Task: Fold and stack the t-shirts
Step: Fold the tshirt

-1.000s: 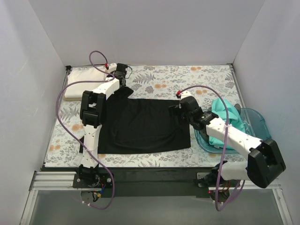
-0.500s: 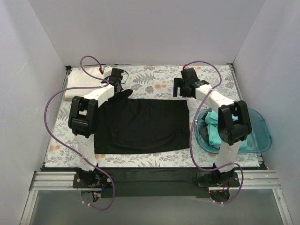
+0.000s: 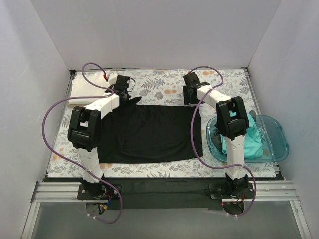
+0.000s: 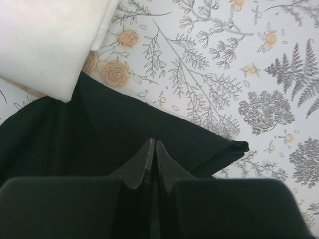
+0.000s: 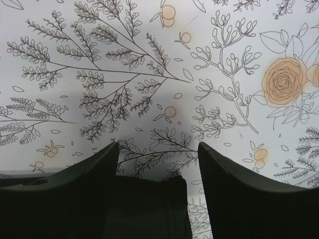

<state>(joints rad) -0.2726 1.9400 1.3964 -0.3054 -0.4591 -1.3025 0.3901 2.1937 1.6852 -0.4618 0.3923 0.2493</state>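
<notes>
Across the whole tabletop, seen from above, lies one floral table cover [image 3: 164, 82], the largest thing we see. We count three t-shirts. One black t-shirt [image 3: 149, 132] is spread flat at the centre. One white t-shirt [image 3: 87, 89] sits folded at 10 o'clock on the table. One teal t-shirt [image 3: 249, 142] is bunched inside the single translucent blue bin [image 3: 279, 144] at 4 o'clock.

Two arms reach over the cover, each trailing one purple cable [image 3: 55, 124]. The left gripper [image 3: 125, 92] hovers at the black shirt's 11 o'clock corner, over its sleeve. The right gripper [image 3: 192, 97] is at its 1 o'clock corner.

From overhead we cannot read either set of fingers, but the wrist cameras settle that. In the left wrist view, the left gripper [image 4: 152, 149] has its fingers pressed together above the black sleeve [image 4: 164, 144]. We cannot tell whether any cloth is nipped between them. That view also shows the white shirt [image 4: 50, 40] overlapping the black cloth's edge at 10 o'clock.

In the right wrist view, the right gripper [image 5: 158, 149] is spread wide. The black shirt's corner [image 5: 144, 209] lies between the fingers at 6 o'clock, with bare floral cover beyond. Neither wrist view shows the bin or the teal shirt.
</notes>
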